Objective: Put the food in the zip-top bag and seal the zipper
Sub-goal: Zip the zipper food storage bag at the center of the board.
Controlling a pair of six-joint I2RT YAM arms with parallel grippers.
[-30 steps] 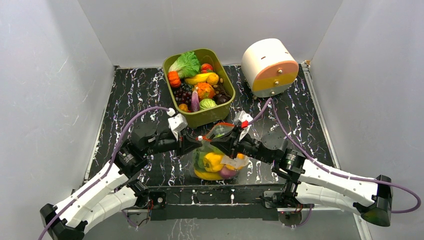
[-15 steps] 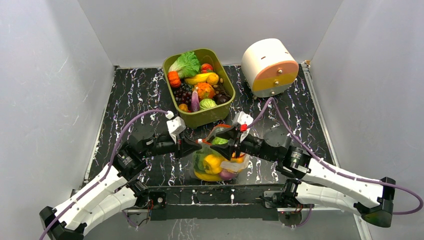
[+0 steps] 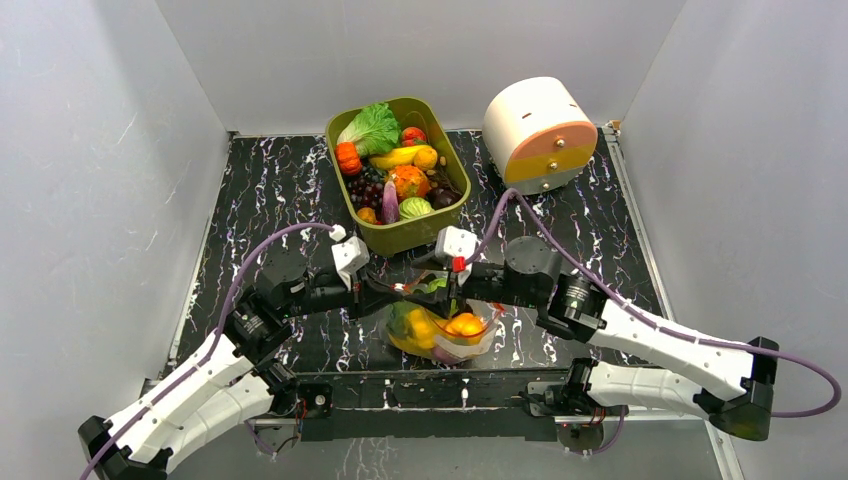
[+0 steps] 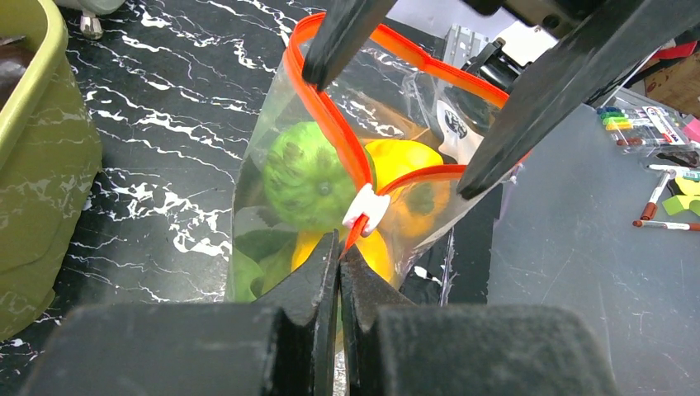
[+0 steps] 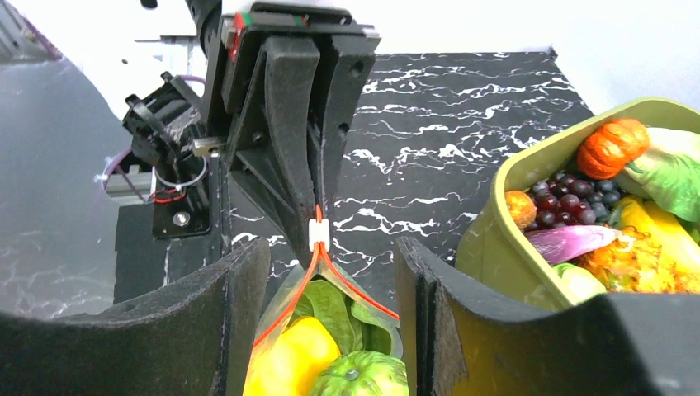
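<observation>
The clear zip-top bag (image 3: 440, 330) stands on the table between the arms. It holds food: a yellow pepper (image 5: 289, 355), a green fruit (image 4: 309, 177) and a green leaf (image 5: 334, 309). My left gripper (image 4: 340, 246) is shut on the near end of the red-orange zipper (image 4: 330, 124), just behind its white slider (image 4: 366, 210). The bag's mouth gapes beyond the slider. My right gripper (image 5: 330, 247) is open, one finger (image 5: 239, 313) on each side of the mouth, gripping nothing. In the top view the left gripper (image 3: 395, 288) and right gripper (image 3: 450, 293) nearly meet over the bag.
The olive-green tub (image 3: 425, 232) full of more toy produce stands just behind the bag, close to my right finger (image 5: 429, 313). A white and orange round device (image 3: 540, 130) sits at the back right. Grey walls enclose the black marbled table (image 3: 270, 190).
My right gripper has let go of the bag's far end, opened, and moved left along the mouth toward the left gripper. The bag has sagged lower. The left gripper kept its grip.
</observation>
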